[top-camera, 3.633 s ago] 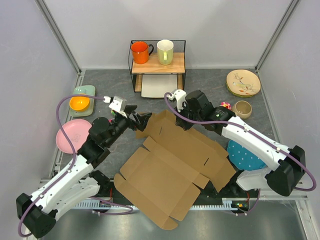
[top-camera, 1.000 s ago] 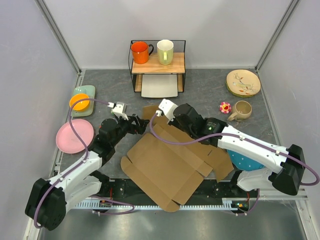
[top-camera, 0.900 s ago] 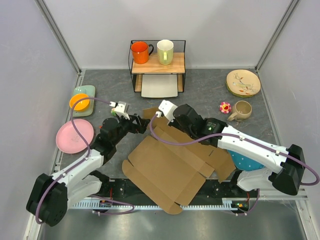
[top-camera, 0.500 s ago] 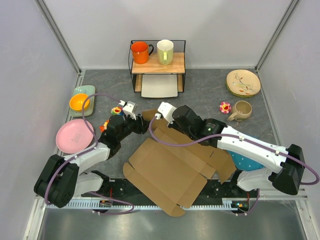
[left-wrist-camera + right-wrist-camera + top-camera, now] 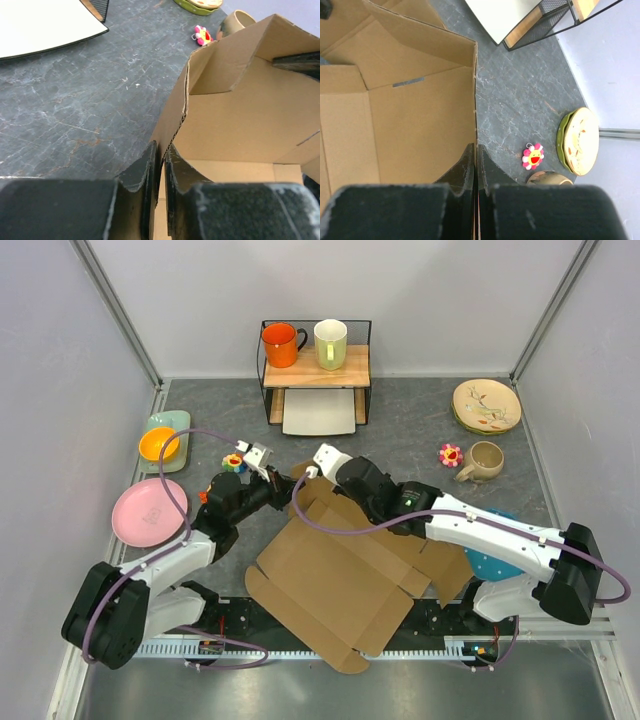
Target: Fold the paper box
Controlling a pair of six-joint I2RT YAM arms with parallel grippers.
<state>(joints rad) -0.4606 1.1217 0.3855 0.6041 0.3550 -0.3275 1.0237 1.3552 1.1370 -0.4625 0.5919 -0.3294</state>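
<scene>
The paper box (image 5: 340, 575) is a large brown die-cut cardboard sheet lying mid-table, its far walls and flaps raised. My left gripper (image 5: 284, 486) reaches in from the left and is shut on the edge of a raised flap; in the left wrist view the corrugated edge (image 5: 186, 107) runs down between the fingers (image 5: 148, 167) of that gripper (image 5: 161, 161). My right gripper (image 5: 318, 496) is at the box's far corner, shut on an upright wall; in the right wrist view that wall (image 5: 420, 120) enters the pinched right gripper (image 5: 476, 161).
A wire shelf (image 5: 315, 365) at the back carries an orange mug (image 5: 282, 343) and a pale mug (image 5: 331, 343), with a white tray (image 5: 320, 412) beneath. Orange bowl (image 5: 160, 444) and pink plate (image 5: 148, 512) sit left. Flower toy (image 5: 450, 454), beige cup (image 5: 486, 459), patterned plate (image 5: 487, 405) and blue dotted plate (image 5: 500, 552) sit right.
My left gripper has moved in to the box's raised flap and closed on its edge. The right gripper has kept its pinch on the box.
</scene>
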